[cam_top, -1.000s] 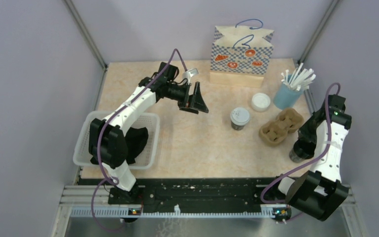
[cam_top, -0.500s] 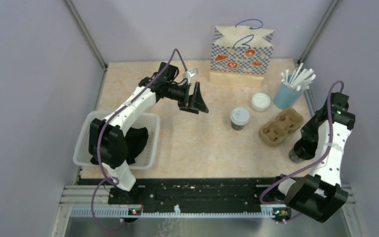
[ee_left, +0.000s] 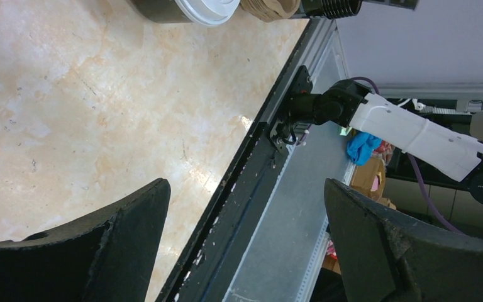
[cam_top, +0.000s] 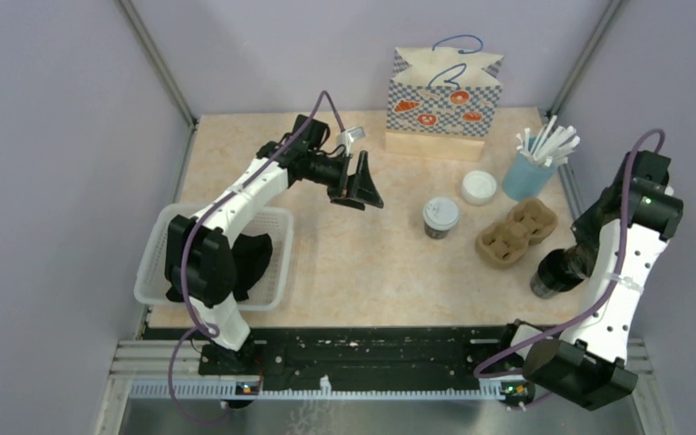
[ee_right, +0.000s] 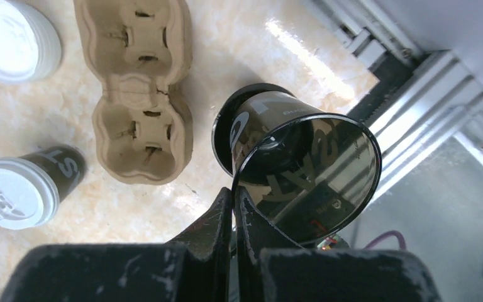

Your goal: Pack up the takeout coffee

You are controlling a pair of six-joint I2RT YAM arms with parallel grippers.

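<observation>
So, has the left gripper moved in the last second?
No. The left gripper sits at the same spot, just left of the paper bag, with its jaws open.

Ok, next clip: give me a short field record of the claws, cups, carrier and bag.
left claw: open, empty, above bare table
right claw: shut on the rim of the black cup
coffee cup: lidded, upright on the table, outside the carrier
carrier: cardboard, both slots empty
loose lid: flat on the table
paper bag: standing at the far edge
packed so far: nothing
</observation>
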